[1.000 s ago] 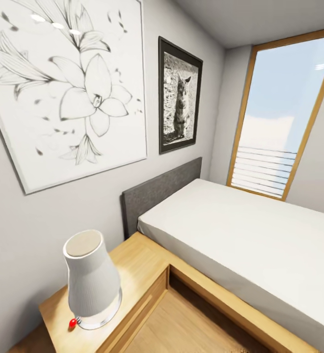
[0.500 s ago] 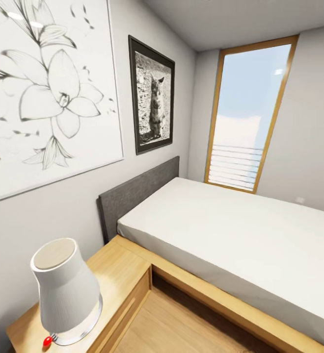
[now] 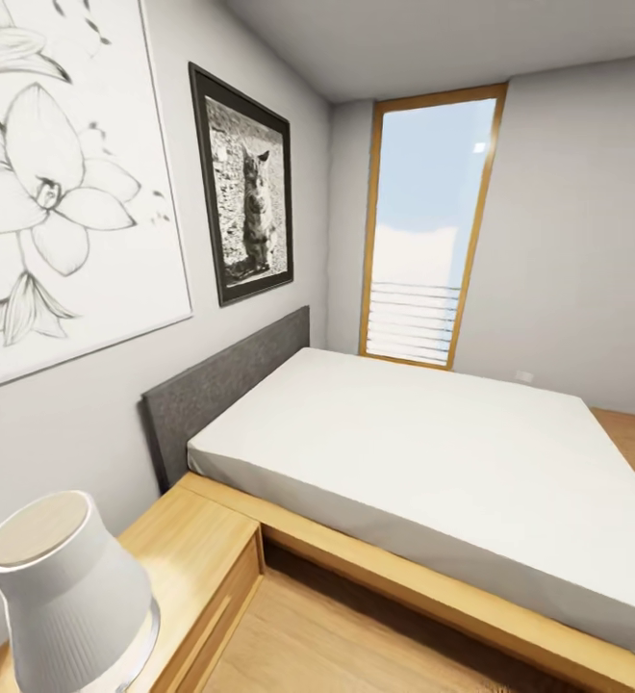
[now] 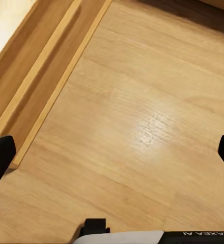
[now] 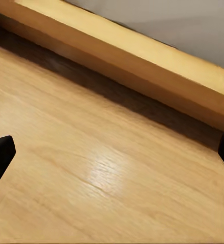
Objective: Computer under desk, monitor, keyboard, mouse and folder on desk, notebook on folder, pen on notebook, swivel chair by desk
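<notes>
The head view looks into the bedroom (image 3: 568, 221): one bed (image 3: 423, 452) with a white mattress and a grey headboard (image 3: 226, 390), its long side running from the headboard wall toward the right. Two pictures hang above it, a flower drawing (image 3: 58, 192) and a black-framed cat photo (image 3: 245, 188). One tall window (image 3: 428, 231) stands in the far corner. One white lamp (image 3: 63, 597) sits on a wooden nightstand (image 3: 197, 549). Each wrist view shows wood floor (image 4: 142, 127) between two black fingertips; the left hand (image 4: 117, 152) and the right hand (image 5: 114, 152) are both spread wide, holding nothing.
</notes>
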`<state>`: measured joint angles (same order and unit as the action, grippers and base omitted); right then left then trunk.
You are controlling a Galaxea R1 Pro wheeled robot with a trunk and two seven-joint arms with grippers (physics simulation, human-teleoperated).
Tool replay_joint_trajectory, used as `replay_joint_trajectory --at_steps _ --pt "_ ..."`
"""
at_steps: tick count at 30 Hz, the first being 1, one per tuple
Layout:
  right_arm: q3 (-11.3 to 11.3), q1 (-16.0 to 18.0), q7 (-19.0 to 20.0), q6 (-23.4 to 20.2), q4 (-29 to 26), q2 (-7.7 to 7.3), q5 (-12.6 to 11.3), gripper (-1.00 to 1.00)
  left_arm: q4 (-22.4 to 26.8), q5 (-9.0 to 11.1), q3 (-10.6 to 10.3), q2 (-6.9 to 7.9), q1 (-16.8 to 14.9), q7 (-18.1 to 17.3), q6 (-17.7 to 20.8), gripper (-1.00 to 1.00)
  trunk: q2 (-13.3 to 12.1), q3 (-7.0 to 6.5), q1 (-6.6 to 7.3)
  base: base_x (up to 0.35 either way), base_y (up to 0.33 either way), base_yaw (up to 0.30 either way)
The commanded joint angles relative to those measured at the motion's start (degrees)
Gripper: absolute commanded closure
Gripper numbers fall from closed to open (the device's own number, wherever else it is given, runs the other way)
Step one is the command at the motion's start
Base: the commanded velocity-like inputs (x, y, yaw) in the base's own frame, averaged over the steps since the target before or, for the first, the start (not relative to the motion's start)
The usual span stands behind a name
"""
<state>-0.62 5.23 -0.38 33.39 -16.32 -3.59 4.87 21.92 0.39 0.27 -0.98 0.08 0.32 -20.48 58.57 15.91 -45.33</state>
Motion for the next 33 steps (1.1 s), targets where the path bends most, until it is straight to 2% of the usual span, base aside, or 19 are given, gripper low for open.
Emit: replay_joint_trajectory --at_steps 1,8,12,14,19,20,24,28,33 --pt "-0.1 0.2 0.0 0.3 0.1 -0.22 0.2 -1.0 0.0 0.0 0.0 0.0 0.0 0.1 -0.1 -1.0 0.0 0.06 0.0 0.0 0.0 -0.3" --pt "-0.1 1.1 -0.1 0.6 0.1 -1.3 -1.8 -1.0 0.0 0.4 0.3 0.51 0.0 0.2 -0.2 -1.0 0.0 0.06 0.0 0.0 0.0 -0.3" --pt "-0.1 1.3 -0.1 0.7 0.1 -1.87 -4.0 -1.0 0.2 2.2 1.4 0.86 0.0 0.2 -0.1 -1.0 0.0 0.06 0.0 0.0 0.0 -0.3" --pt "-0.1 1.3 -0.1 0.8 0.1 -2.04 -5.1 -1.0 0.2 4.1 2.2 1.27 0.0 0.3 0.0 -1.0 0.0 0.06 0.0 0.0 0.0 -0.3" --pt "-0.1 1.3 0.0 1.0 0.1 -2.12 -5.9 -1.0 0.3 8.5 3.0 2.6 0.0 0.2 0.1 -1.0 0.0 0.06 0.0 0.0 0.0 -0.3" --pt "-0.1 1.4 0.0 1.3 0.1 -2.12 -6.1 -1.0 0.3 10.4 3.2 3.02 0.0 0.2 0.1 -1.0 0.0 0.06 0.0 0.0 0.0 -0.3" --pt "-0.1 1.4 0.0 2.1 0.2 -2.04 -6.3 -1.0 0.4 14.2 3.3 3.44 0.0 0.2 0.0 -1.0 0.0 0.06 0.0 0.0 0.0 -0.3" --pt "-0.1 1.4 0.0 2.7 0.3 -1.98 -6.2 -1.0 0.4 17.4 3.4 3.61 0.0 0.1 -0.1 -1.0 0.0 0.06 0.0 0.0 0.0 -0.3" --pt "-0.1 1.4 0.0 2.9 0.4 -1.96 -6.2 -1.0 0.4 18.9 3.5 3.43 0.0 0.0 -0.2 -1.0 0.0 0.06 0.0 0.0 0.0 -0.3"
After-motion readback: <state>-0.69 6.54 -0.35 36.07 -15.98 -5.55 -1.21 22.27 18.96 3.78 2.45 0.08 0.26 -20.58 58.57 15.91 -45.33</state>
